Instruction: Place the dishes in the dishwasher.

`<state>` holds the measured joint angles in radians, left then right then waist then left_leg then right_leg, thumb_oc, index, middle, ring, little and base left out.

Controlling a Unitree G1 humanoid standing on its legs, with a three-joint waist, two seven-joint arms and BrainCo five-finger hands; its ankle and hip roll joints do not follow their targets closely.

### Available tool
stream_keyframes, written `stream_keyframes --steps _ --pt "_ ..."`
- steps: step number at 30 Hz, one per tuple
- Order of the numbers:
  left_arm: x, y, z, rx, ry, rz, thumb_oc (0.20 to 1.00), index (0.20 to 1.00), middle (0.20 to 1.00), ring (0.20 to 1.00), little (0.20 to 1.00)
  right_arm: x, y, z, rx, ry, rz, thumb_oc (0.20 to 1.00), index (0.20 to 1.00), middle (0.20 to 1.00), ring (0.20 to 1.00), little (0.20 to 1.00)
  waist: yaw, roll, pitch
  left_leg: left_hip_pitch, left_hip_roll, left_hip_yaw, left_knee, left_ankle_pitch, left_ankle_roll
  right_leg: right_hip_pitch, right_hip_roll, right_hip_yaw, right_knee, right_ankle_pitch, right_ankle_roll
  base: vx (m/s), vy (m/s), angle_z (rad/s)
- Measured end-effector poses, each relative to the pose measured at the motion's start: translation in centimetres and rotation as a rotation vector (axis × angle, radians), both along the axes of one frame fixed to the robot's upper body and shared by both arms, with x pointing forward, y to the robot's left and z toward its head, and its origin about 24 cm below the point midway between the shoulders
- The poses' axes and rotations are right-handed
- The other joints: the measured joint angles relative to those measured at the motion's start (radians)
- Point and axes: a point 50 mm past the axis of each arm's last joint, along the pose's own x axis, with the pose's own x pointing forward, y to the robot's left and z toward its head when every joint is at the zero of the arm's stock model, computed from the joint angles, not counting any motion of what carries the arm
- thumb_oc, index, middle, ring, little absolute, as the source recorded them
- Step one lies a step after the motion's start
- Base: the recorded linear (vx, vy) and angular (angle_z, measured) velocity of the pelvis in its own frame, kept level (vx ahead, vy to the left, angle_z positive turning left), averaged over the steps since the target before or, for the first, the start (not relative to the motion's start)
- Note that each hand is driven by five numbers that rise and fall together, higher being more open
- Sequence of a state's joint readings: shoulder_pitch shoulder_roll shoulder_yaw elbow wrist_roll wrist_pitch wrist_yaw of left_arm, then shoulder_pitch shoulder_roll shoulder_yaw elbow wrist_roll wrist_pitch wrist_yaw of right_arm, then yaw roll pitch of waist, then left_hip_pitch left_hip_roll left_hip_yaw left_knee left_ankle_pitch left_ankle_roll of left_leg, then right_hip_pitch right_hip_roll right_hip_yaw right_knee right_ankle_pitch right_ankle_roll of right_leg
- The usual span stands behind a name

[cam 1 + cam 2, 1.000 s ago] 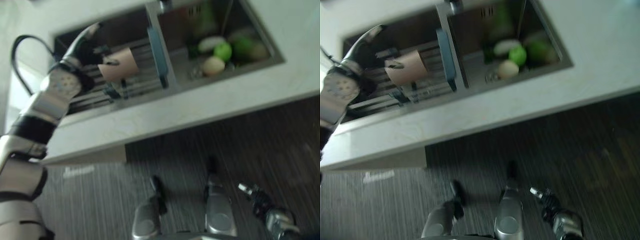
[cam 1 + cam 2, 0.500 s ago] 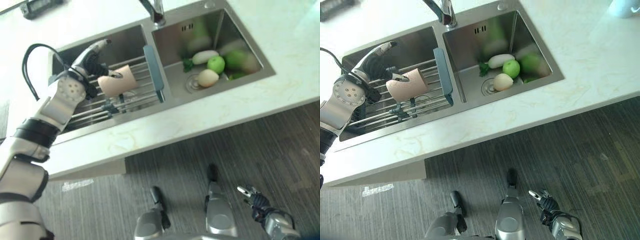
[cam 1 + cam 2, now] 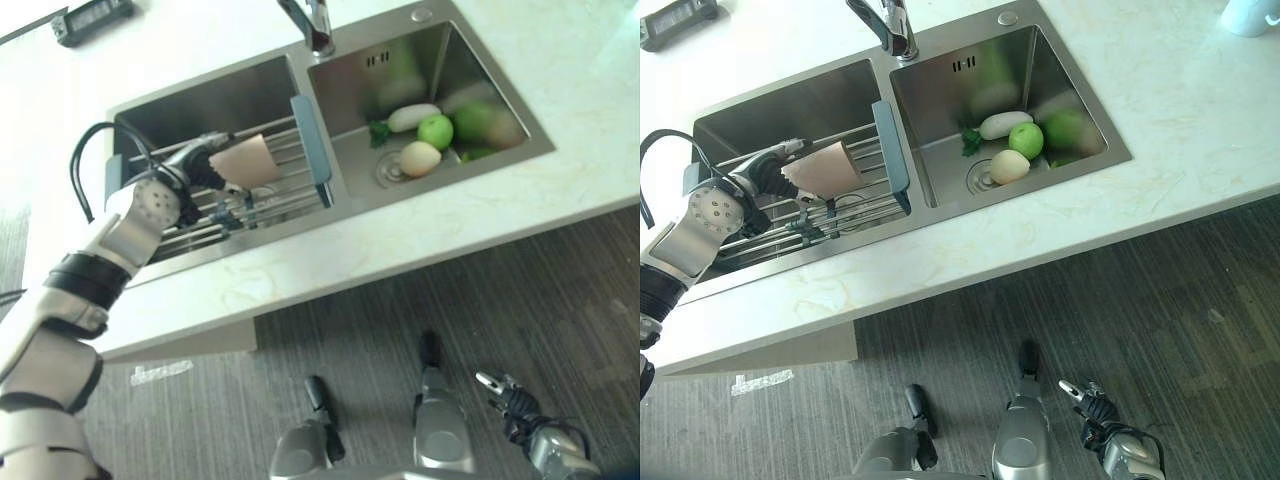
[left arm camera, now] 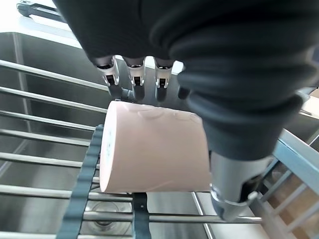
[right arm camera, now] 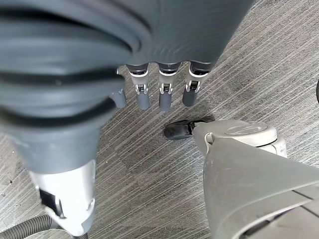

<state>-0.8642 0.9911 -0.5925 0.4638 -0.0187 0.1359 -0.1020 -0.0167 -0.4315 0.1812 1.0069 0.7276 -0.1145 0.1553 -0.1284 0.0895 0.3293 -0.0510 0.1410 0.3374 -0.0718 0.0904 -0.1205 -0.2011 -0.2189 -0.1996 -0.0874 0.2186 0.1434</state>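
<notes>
Our left hand [image 3: 196, 163] is open at the pink cup [image 3: 245, 161] on the sink rack [image 3: 262, 203]. Our right hand [image 3: 1092, 404] hangs loose.

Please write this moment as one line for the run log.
left robot hand: open at pink cup | cup: lying on sink rack | right robot hand: idle, open, over floor

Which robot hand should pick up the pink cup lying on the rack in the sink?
The left hand. It is already at the pink cup on the rack in the sink, fingers and thumb on either side. The right hand hangs low over the floor, away from the counter.
</notes>
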Motion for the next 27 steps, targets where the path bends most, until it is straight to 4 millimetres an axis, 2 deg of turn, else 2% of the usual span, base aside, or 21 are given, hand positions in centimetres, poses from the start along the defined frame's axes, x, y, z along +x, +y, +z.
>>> stream_keyframes --steps 2,5,12,21,22,23,27 --pt "0.1 0.4 -0.6 0.004 0.022 0.02 1.0 1.0 1.0 1.0 1.0 0.1 -0.1 0.1 -0.002 -0.004 0.0 1.0 1.0 1.0 1.0 1.0 -0.002 0.007 0.006 -0.008 0.0 0.001 0.0 -0.001 0.001 -0.008 -0.001 0.001 0.0 0.0 0.001 0.0 0.0 0.0" --pt "0.3 0.5 0.1 0.003 -0.019 0.039 1.0 1.0 1.0 1.0 1.0 0.4 0.0 0.2 -0.002 -0.011 0.001 1.0 1.0 1.0 1.0 1.0 -0.003 0.017 0.043 -0.018 0.0 0.001 0.002 0.0 0.001 -0.018 -0.001 0.0 0.0 0.002 0.002 0.0 0.0 0.0" --pt "0.7 -0.1 2.3 0.002 -0.087 0.026 1.0 1.0 1.0 1.0 1.0 1.7 0.3 0.9 -0.003 -0.061 0.012 1.0 1.0 1.0 1.0 1.0 -0.005 0.0 0.088 -0.035 0.0 0.002 0.003 0.0 0.0 -0.034 0.0 0.0 0.0 0.009 -0.007 0.0 0.0 0.0" --pt "0.8 -0.1 2.6 0.014 -0.093 0.039 1.0 1.0 1.0 1.0 1.0 2.9 0.6 1.5 0.018 -0.106 0.0 1.0 1.0 1.0 1.0 1.0 -0.006 -0.007 0.094 -0.037 0.0 0.003 0.003 0.0 0.0 -0.037 -0.001 0.0 0.0 -0.001 0.004 0.0 0.0 0.0" --pt "0.8 -0.1 3.0 0.035 -0.102 0.039 0.307 0.307 0.307 0.307 0.307 2.9 0.6 1.4 0.018 -0.105 -0.001 1.0 1.0 1.0 1.0 1.0 -0.006 -0.007 0.094 -0.043 0.0 0.004 0.003 0.0 0.0 -0.043 -0.001 0.0 0.0 -0.001 0.004 0.0 0.0 0.0" --pt "0.9 -0.2 3.6 0.041 -0.118 0.038 0.2 0.2 0.2 0.2 0.2 2.9 0.6 1.5 0.017 -0.105 -0.002 1.0 1.0 1.0 1.0 1.0 -0.005 -0.008 0.095 -0.052 0.0 0.003 0.004 0.0 0.0 -0.051 -0.001 0.0 0.0 0.002 0.003 0.0 0.0 0.0" --pt "1.0 -0.9 4.4 0.091 -0.128 0.025 0.2 0.2 0.2 0.2 0.2 3.0 0.6 1.5 0.017 -0.11 -0.002 1.0 1.0 1.0 1.0 1.0 -0.002 -0.008 0.105 -0.049 0.0 0.003 0.005 0.0 0.0 -0.047 -0.001 -0.001 0.0 0.003 0.003 0.0 0.0 0.0"
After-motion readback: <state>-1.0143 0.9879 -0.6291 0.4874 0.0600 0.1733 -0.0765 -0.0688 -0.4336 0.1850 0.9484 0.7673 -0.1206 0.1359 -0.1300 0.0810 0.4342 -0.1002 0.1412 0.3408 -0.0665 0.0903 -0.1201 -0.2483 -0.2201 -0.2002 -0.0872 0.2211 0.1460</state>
